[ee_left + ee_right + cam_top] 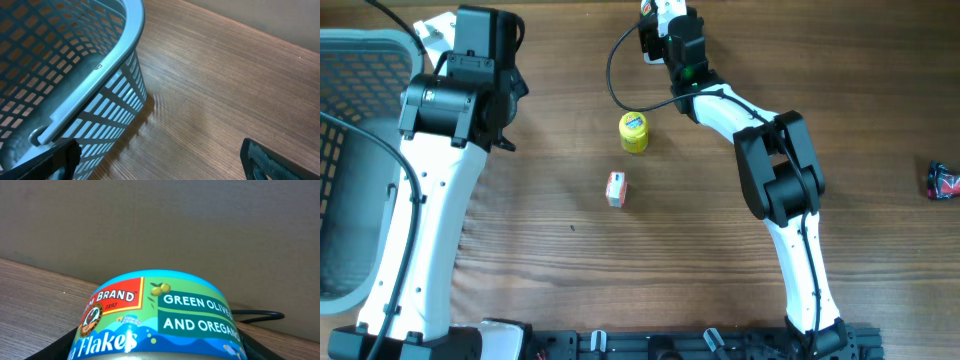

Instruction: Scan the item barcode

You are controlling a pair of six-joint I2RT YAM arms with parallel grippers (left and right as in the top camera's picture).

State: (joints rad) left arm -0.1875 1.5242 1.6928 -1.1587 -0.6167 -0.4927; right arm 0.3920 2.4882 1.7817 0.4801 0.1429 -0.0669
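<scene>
Starting at the left, we see the grey basket beside our left gripper, jaws spread wide and empty. Our right gripper, at the far edge of the table, grips the labelled tin between part-open jaws. A yellow jar and small box stand mid-table.

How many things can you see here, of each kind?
Basket: 1
Can: 1
Yellow jar: 1
Small box: 1
Dark packet: 1
White object: 1
Total: 6
</scene>
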